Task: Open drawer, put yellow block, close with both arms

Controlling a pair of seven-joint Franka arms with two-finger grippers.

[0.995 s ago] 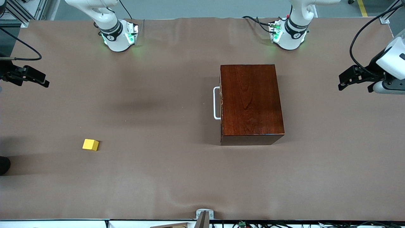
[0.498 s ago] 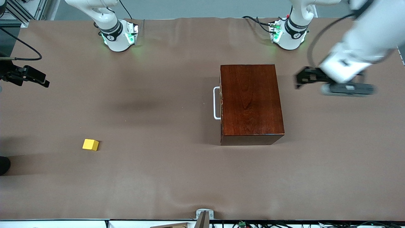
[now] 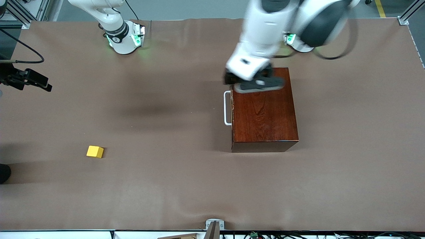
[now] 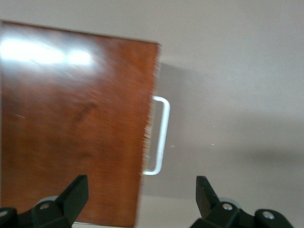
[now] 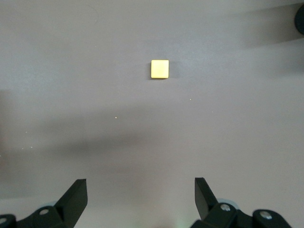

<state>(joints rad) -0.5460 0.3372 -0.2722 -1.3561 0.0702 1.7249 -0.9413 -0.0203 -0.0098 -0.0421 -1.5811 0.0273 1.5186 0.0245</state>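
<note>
Drawer (image 3: 232, 109): shut. Left pincer (image 4: 141, 192): spread, empty, over box corner near handle (image 4: 160, 135); risk: off-centre approach clips the box. Right pincer (image 5: 140, 192): spread, waiting above yellow block (image 5: 159, 69).

A brown cloth (image 3: 172, 186) covers the table from end to end, lying mostly flat with soft wrinkles and a few dim shadows across it. At the middle of the table edge nearest the front camera sits a small grey metal bracket (image 3: 214, 224). Black cables (image 3: 265, 235) run along that same edge toward the left arm's end.
</note>
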